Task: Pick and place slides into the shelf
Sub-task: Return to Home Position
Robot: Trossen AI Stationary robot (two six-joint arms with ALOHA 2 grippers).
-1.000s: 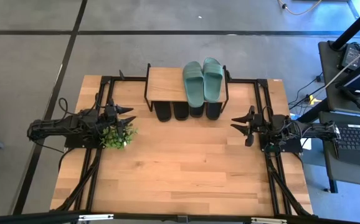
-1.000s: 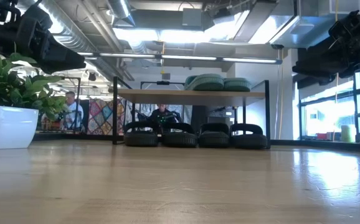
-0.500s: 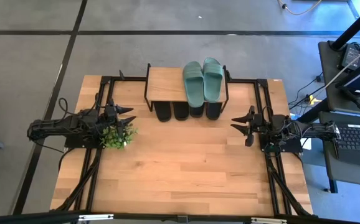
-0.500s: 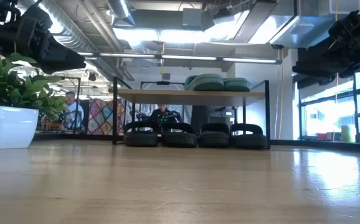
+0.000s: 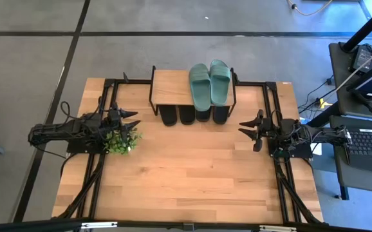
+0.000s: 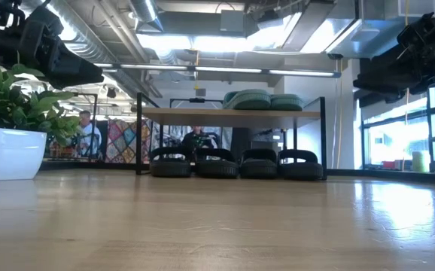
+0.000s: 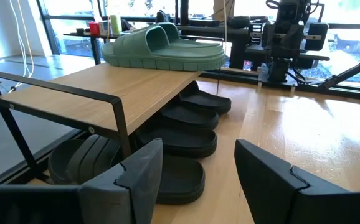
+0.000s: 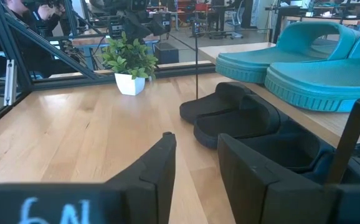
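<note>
Low view shows four black slides under the shelf (overhead, only ends).

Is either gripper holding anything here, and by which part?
Nothing is held. The left gripper and the right gripper are both open and empty, apart from the shelf. The green slides lie on it, the black slides under it.

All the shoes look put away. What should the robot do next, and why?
Probably just park and stop: four black slides sit under the shelf, the green pair lies on top, and the left pincer and right pincer hang open and empty.
</note>
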